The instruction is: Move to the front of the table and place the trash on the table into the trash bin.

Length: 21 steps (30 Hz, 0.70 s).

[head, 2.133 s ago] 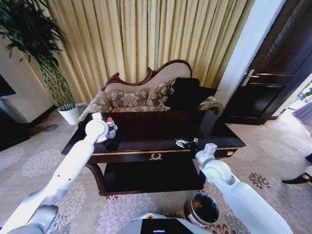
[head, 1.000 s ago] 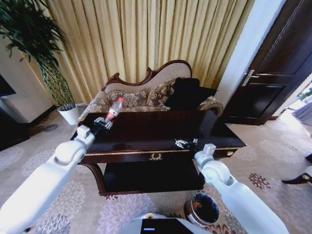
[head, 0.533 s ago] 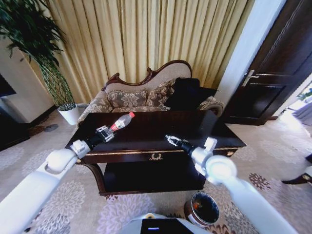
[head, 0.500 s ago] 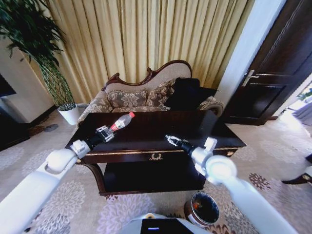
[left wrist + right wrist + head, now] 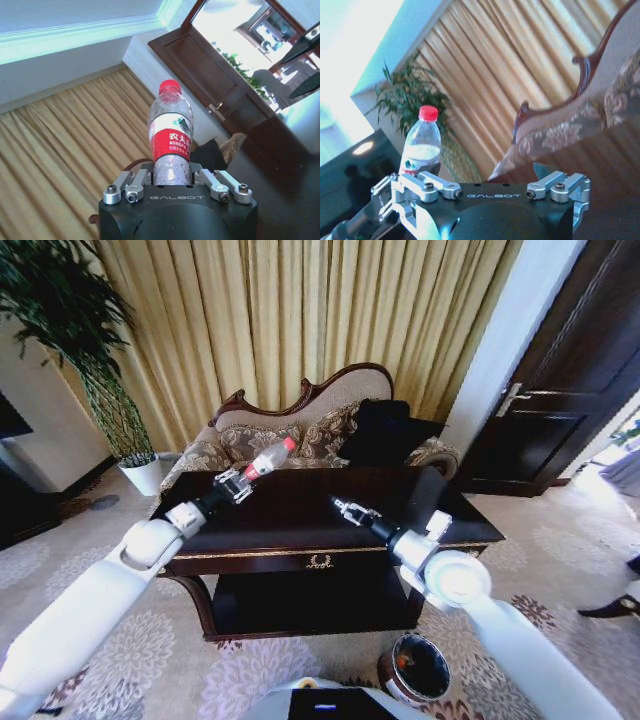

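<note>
Clear plastic bottle (image 5: pixel 270 458), red cap, clamped by its lower body in my left gripper (image 5: pixel 236 483), lifted and tilted above the table's (image 5: pixel 300 532) back-left corner. Looks empty, so light; thin wall is slick and would dent, so holding low on the body near the base seems right, squeeze modest. Left wrist view shows what the head view can't: fingers (image 5: pixel 137 182) pressed on both sides of the bottle (image 5: pixel 170 135), red-and-white label readable. Further right, my right gripper (image 5: pixel 351 511) hangs over the table's middle near the front edge, fingers wide open; it holds nothing. Right wrist view catches the bottle (image 5: pixel 421 146) from the other side with the left gripper (image 5: pixel 385 197) under it. Trash bin (image 5: pixel 419 668) sits on the carpet below the table's front-right corner.
</note>
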Available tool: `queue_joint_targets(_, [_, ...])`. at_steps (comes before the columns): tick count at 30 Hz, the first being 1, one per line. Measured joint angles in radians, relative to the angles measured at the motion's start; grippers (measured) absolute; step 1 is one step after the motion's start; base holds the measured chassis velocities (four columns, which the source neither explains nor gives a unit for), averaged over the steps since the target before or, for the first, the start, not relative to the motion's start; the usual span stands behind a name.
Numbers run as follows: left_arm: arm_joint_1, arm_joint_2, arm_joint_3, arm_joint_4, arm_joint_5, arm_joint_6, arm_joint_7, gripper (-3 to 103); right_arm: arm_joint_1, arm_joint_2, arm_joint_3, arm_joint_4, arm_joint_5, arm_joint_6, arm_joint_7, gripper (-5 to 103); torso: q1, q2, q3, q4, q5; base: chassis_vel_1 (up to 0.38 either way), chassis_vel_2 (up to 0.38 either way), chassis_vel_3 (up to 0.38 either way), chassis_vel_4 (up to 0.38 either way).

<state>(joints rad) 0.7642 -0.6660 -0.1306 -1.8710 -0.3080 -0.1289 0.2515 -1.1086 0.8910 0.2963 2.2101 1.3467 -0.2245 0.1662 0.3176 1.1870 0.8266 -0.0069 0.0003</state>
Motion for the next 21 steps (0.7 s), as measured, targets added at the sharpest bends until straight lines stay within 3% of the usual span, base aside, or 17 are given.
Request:
queue_joint_targets(3, [-0.036,-0.009,0.057,0.009,-0.007,-0.006,-0.004,32,-0.001,0.029,0.005,-0.014,-0.046,0.037,-0.040,100,0.000,0.000,0.000,0.0000,0.0001,0.000,0.000,0.000,0.000])
queue_joint_targets(8, [-0.080,-0.038,0.133,0.019,0.000,-0.014,-0.020,32,0.013,0.054,0.005,-0.014,-0.040,0.052,-0.071,100,0.000,0.000,0.000,-0.0001,0.0000,0.000,0.000,0.000,0.000])
queue_joint_targets(21, [-0.254,-0.096,0.305,0.060,-0.005,0.011,-0.058,32,0.070,-0.047,0.003,-0.046,0.005,0.011,-0.108,100,0.000,0.000,0.000,-0.0002,0.0001,0.000,0.000,0.000,0.000])
